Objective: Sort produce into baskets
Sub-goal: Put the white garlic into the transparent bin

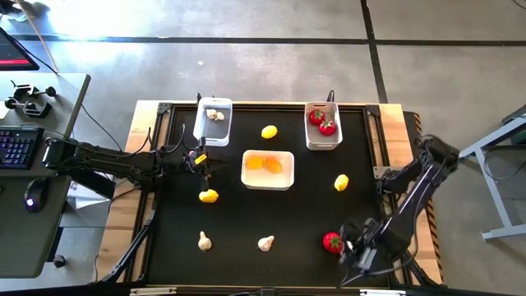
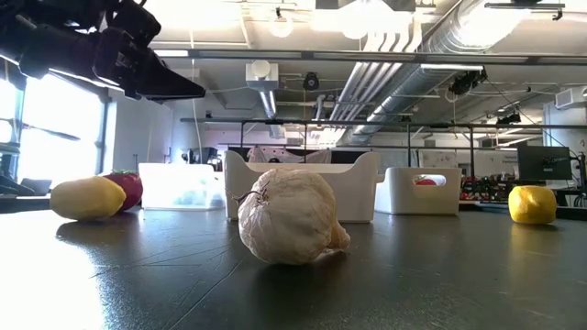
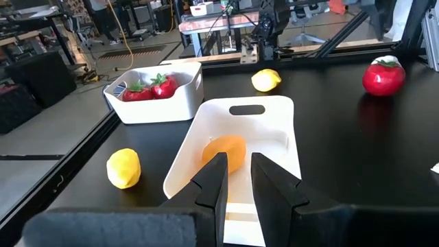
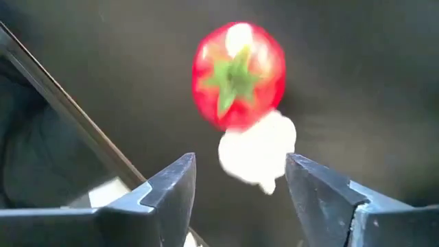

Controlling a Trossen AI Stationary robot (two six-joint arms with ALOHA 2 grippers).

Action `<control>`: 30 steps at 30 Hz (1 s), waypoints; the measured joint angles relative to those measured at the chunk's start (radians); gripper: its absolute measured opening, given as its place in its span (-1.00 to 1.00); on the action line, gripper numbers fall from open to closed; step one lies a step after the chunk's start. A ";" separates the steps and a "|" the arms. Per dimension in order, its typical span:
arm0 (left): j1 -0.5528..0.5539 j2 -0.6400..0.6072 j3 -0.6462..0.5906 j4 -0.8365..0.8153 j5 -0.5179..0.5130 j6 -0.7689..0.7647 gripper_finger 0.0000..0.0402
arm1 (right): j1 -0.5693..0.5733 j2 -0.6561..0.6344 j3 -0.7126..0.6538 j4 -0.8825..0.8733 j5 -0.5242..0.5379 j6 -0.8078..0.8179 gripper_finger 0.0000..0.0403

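Three white baskets stand toward the far side. A narrow basket holds garlic, the wide basket two orange-yellow ovals, and another narrow basket red fruits. Loose on the black table lie lemons, garlic bulbs and a red fruit with a green top. My right gripper hangs open above the table beside that red fruit, pointing down; nothing is between its fingers. My left gripper hovers at the wide basket's left end, all but shut, holding nothing.
The table's raised frame rail runs along the right edge, close behind my right arm. A white garlic bulb lies on the table between the red fruit and my right fingers. In the low view one garlic bulb sits closest to the near edge.
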 joint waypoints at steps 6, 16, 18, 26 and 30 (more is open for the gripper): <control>0.000 0.000 0.000 0.000 0.000 0.001 -0.74 | 0.005 0.094 0.033 -0.050 -0.083 0.025 0.15; 0.000 0.000 0.000 0.000 0.000 0.000 -0.74 | 0.066 0.098 0.033 -0.051 0.002 0.019 0.17; 0.000 0.000 0.000 0.000 0.000 0.000 -0.74 | 0.073 0.104 0.033 -0.060 0.021 0.015 0.17; 0.000 0.000 0.000 0.000 0.000 -0.001 -0.74 | 0.071 0.168 0.032 -0.078 0.012 0.037 0.19; 0.000 0.000 0.000 0.000 0.000 -0.001 -0.74 | 0.071 0.180 0.032 -0.077 0.010 0.080 0.25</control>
